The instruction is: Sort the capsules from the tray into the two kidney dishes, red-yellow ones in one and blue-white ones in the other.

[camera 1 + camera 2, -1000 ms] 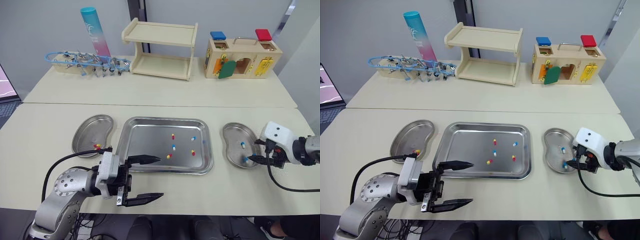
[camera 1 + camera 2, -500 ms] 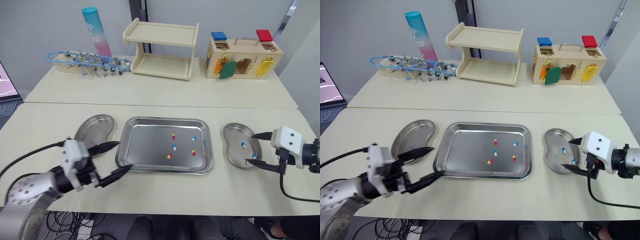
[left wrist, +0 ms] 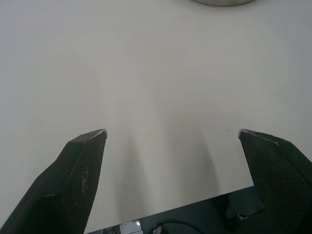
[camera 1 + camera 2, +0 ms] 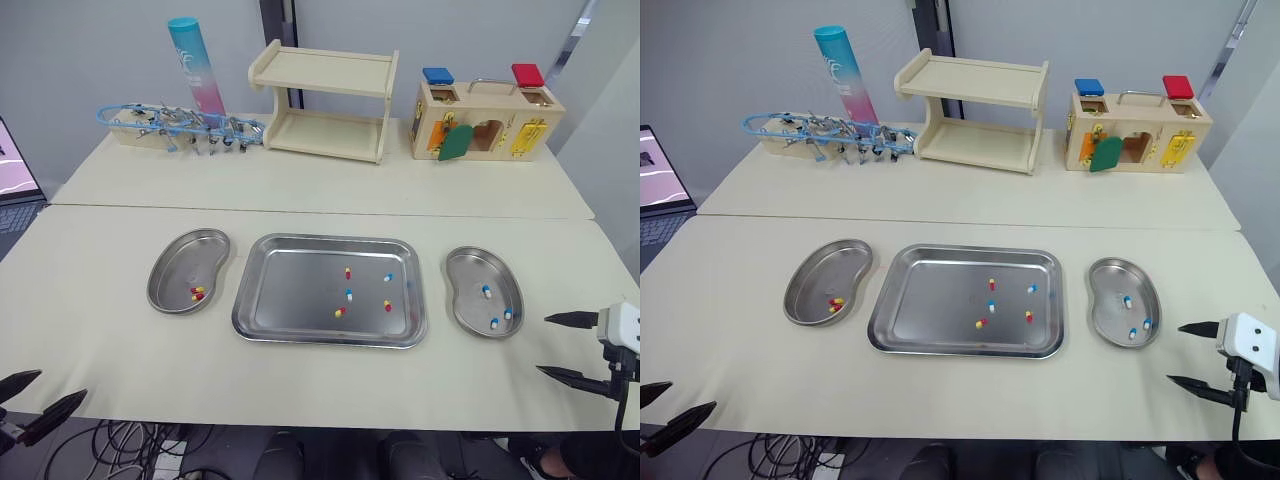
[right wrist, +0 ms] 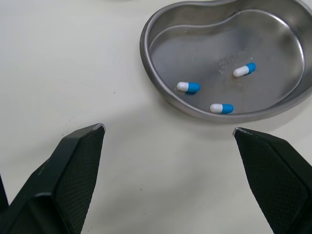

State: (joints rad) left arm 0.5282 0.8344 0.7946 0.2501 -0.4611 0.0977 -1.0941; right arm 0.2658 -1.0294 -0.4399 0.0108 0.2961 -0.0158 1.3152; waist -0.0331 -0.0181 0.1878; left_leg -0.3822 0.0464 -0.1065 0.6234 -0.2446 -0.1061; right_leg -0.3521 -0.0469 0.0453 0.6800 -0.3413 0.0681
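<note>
At the far left, down by the front edge of the table (image 4: 110, 230): left gripper (image 4: 62, 383), its two black fingers spread wide, nothing between them, well apart from every dish. Ahead of its fingertips in the wrist view, bare tabletop.

Farther back on the left, a laptop (image 4: 8, 165) off the table's end. Then a blue wire rack (image 4: 175, 122) on a wooden base, with a tall blue-and-pink tube (image 4: 194, 62) upright just behind it.

Next, left kidney dish (image 4: 170, 268), just beside the tray's left side. Inside, toward the near end, red-yellow capsules (image 4: 196, 294) bunched close together. Count hard to tell, two or so.

In the middle, tray (image 4: 290, 290), flat on the table between the two dishes. Still to sort in it, five pieces scattered right of centre, none touching:
- red-yellow capsule (image 4: 347, 272) farthest back
- blue-white capsule (image 4: 388, 277) to its right
- a second blue-white capsule (image 4: 348, 294) mid-tray
- another red-yellow capsule (image 4: 386, 305) right of that
- a last red-yellow capsule (image 4: 339, 312) nearest the front

Behind the tray, a two-tier wooden shelf (image 4: 320, 100), and to its right a wooden latch box (image 4: 500, 100) topped with a blue block and a red block.

Right of the tray, right kidney dish (image 4: 468, 272), holding three blue-white capsules (image 5: 188, 87), each apart from the others, toward the near end.

At the far right, right gripper (image 4: 544, 344), near the dish's front right side and over bare table, fingers wide apart and empty
</note>
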